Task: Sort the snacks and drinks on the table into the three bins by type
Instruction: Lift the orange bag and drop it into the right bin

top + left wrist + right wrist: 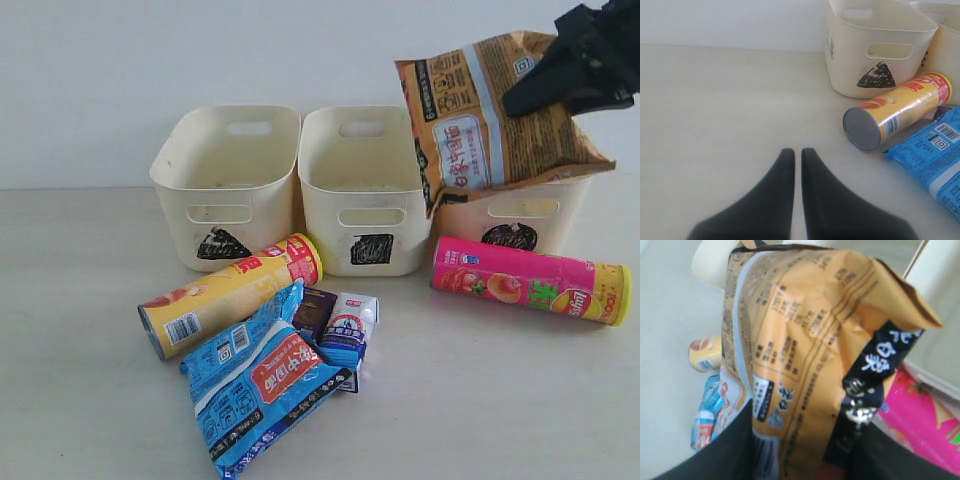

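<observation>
Exterior view: right fingers (585, 60) pinch the upper edge of the orange-brown bag (480, 115), which hangs clear of the worktop (80, 330) in front of the upper part of the circle bin (565, 215); whether it is over the bin's opening or just short of it cannot be told. Square bin (365, 180) and triangle bin (225, 170) stand side by side to the left. Pink tube (530, 280) lies on its side in front of the circle bin. Yellow tube (230, 295) lies slantwise in front of the triangle bin, a blue packet lying against it. Purple carton (315, 308) is mostly covered by the packet and the white and blue carton (350, 325) beside it. Left arm is out of this view. Only the left wrist view shows the left fingers (770, 200): pressed together, thin slit between, nothing in them, above bare worktop, well apart from the yellow tube's metal end. Right wrist view: the bag fills the frame between two dark fingers, its print blurred. The pink tube, the yellow tube's end and a corner of blue packet show past it. The circle mark is not visible here.
</observation>
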